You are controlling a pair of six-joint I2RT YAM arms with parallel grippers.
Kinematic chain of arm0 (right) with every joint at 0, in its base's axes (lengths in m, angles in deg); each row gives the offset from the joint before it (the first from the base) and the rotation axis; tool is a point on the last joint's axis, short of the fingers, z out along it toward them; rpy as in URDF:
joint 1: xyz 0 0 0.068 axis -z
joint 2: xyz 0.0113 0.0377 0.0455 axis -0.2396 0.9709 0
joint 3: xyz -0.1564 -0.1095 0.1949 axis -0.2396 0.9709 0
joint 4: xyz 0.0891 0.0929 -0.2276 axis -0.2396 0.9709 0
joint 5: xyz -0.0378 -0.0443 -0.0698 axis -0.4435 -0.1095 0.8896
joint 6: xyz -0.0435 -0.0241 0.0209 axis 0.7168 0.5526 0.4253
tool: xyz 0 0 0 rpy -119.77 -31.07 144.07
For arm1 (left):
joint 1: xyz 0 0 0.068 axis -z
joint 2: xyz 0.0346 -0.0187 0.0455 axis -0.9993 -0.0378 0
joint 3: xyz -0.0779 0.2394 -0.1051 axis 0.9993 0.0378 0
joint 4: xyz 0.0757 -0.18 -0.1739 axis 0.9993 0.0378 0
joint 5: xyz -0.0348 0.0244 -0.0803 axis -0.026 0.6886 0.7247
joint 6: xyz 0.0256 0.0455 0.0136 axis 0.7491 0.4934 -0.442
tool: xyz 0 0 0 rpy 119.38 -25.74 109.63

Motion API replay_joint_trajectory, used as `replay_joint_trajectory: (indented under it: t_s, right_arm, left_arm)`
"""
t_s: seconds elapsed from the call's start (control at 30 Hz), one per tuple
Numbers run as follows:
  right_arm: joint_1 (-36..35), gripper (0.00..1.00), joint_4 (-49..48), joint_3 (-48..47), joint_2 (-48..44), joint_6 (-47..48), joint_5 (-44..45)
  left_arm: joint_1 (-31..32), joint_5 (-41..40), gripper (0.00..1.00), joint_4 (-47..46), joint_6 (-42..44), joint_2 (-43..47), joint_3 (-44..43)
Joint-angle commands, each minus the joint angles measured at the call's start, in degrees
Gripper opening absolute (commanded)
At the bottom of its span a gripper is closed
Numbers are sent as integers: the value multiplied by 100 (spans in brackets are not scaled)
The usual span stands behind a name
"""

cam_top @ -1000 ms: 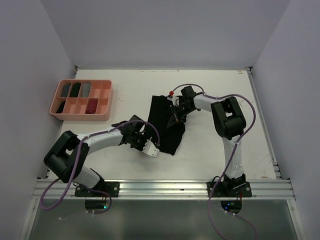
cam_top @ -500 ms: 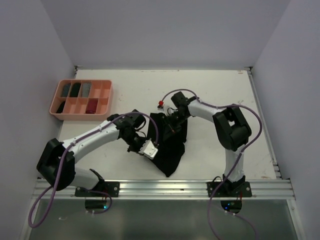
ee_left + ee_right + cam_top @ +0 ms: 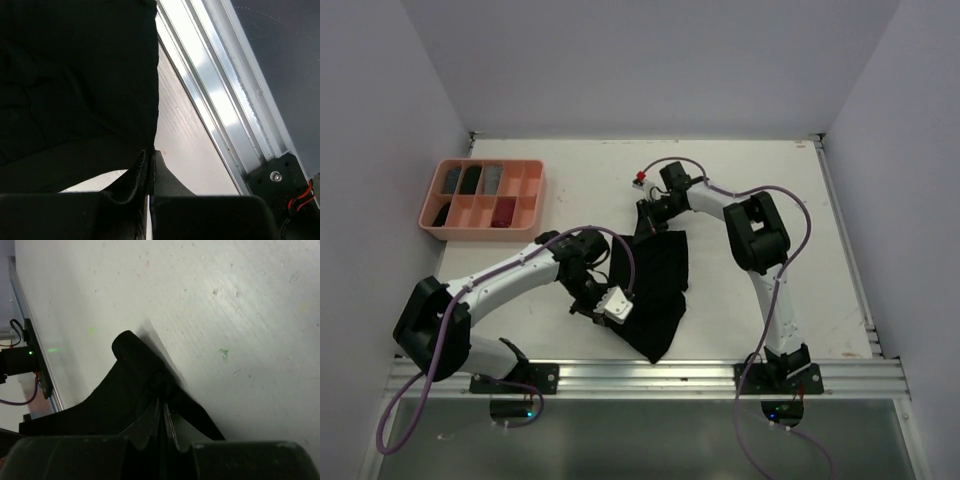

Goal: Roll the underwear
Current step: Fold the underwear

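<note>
While my left pincer (image 3: 150, 159) and right pincer (image 3: 162, 409) clamp the black underwear (image 3: 660, 280), I'm likely flattening it; next, rolling evenly.

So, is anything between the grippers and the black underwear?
Nothing visible stands between them. The left gripper and the right gripper are each shut on an edge of the black underwear.

A white, lightly scuffed table (image 3: 570, 170) sits boxed in by plain, pale lavender walls (image 3: 640, 70) at the back and both sides, evenly lit, with a ribbed aluminium rail (image 3: 650, 378) along its near edge.
</note>
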Motion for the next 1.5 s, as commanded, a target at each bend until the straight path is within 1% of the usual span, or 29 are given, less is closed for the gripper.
replay_joint_trajectory:
  t_s: [0.0, 0.07, 0.17, 0.2, 0.3, 0.33, 0.4, 0.43, 0.57, 0.73, 0.87, 1.0, 1.1, 1.13, 1.17, 1.2, 1.23, 1.3, 1.33, 1.4, 1.43, 1.47]
  right_arm:
    - [-94, 9, -405, 253, -2, -202, 112]
    - [-147, 9, -660, 647, -89, -238, 129]
    - [-235, 9, -669, 956, -151, -124, 121]
    - [-252, 9, -678, 1036, -178, -97, 129]
    - [-340, 9, -739, 1343, -309, -18, 129]
    - [-375, 9, -748, 1405, -345, 8, 112]
    - [-402, 9, -792, 1581, -432, 52, 94]
    - [-428, 9, -801, 1634, -459, 61, 103]
    - [-437, 8, -871, 1862, -573, 87, 42]
    - [-437, 8, -819, 1968, -618, 131, -90]
    - [-446, 9, -748, 1977, -591, 175, -143]
    - [-507, 9, -643, 1959, -626, 246, -170]
    - [-525, 11, -564, 1959, -731, 246, -152]
    - [-516, 14, -398, 1933, -767, 246, -152]
    - [-516, 16, -301, 1872, -828, 489, -117]
    - [-516, 19, -204, 1863, -1020, 535, -4]
    - [-464, 26, -3, 1837, -1117, 588, 93]
    - [-359, 32, 218, 1827, -1398, 790, 295]
    - [-175, 39, 375, 1845, -1704, 825, 331]
    - [36, 44, 543, 1889, -2005, 1010, 419]
    - [238, 45, 718, 1915, -2363, 1089, 498]
    - [318, 45, 807, 1985, -2514, 1298, 568]
  left_arm:
    - [38, 284, 0, 174, -136, 93, -110]
    - [38, 310, 0, 147, -390, 23, -215]
    - [29, 415, 0, 191, -751, -328, -680]
    - [29, 451, 0, 217, -821, -442, -1004]
    - [-111, 556, 0, 191, -1050, -855, -1506]
    - [-268, 583, 0, 200, -1085, -1126, -1839]
    - [-445, 592, 0, 305, -1068, -1435, -2218]
    - [-646, 583, 0, 358, -1068, -1776, -2620]
    - [-1113, 487, 0, 481, -1086, -2604, -3387]
    - [-1377, 249, 0, 253, -1147, -3394, -3679]
    - [-1491, 65, 0, -37, -1314, -3738, -3538]
    - [-1597, 21, 0, -572, -1665, -3976, -3459]
    - [-1606, -59, 1, -819, -1929, -4134, -3468]
    - [-1614, -120, 1, -881, -2095, -4309, -3477]
    - [-1615, -164, 1, -916, -2184, -4397, -3494]
    - [-1641, -103, 1, -881, -2263, -4572, -3503]
    - [-1658, -94, 1, -864, -2333, -4652, -3503]
    - [-1650, -6, 1, -794, -2482, -4863, -3494]
    - [-1650, 20, 1, -776, -2553, -4925, -3494]
    - [-1650, 117, 1, -724, -2667, -5100, -3494]
    - [-1658, 126, 1, -758, -2824, -5127, -3486]
    - [-1658, 100, 1, -819, -2922, -5163, -3468]
